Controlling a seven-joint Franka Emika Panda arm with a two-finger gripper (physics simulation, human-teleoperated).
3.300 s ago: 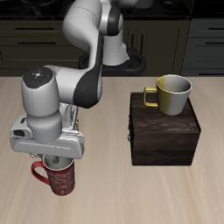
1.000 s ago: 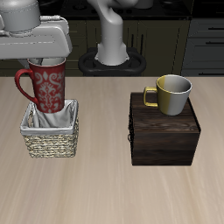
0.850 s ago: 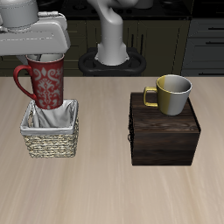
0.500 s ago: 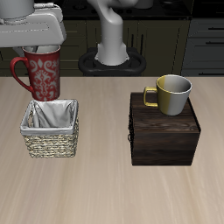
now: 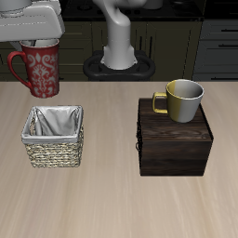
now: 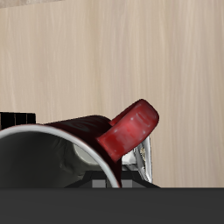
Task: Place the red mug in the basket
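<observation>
Hanging upright from the gripper (image 5: 39, 42), dark red patterned mug (image 5: 39, 71) clear above the tan woven wicker basket (image 5: 53, 136), wrist view: fingers (image 6: 144, 159) clamped on the mug's (image 6: 96, 140) rim beside its handle.

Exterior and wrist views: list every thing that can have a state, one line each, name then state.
gripper: shut on the red mug's rim.
red mug: upright, lifted clear of the basket.
basket: on the table, holds nothing but its lining.
grey mug: upright on the wooden box.
wooden box: closed, on the table.
</observation>
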